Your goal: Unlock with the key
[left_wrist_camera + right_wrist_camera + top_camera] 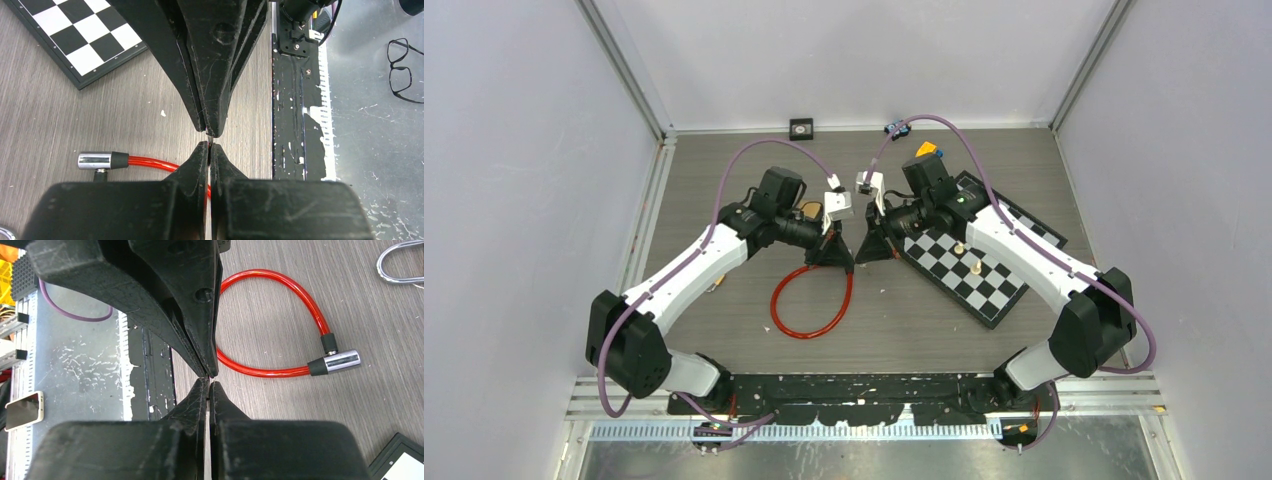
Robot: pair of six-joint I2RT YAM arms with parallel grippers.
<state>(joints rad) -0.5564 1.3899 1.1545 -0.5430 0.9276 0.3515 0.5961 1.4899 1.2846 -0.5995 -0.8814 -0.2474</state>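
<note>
The red cable lock [275, 373] lies flat on the wood-grain table as a closed loop, both cable ends entering black collars on its chrome head [342, 360]. A thin pale sliver, possibly the key [209, 136], shows between the touching tips of the left gripper [209, 149] and right gripper [209, 128].

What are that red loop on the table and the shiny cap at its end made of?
The red loop looks like a cable in a glossy, slightly translucent plastic sleeve, since light glints along it. Its core is hidden. The end cap looks like polished, chrome-like metal and shows bright reflections. The black collars beside it look matte, probably plastic or rubber.
</note>
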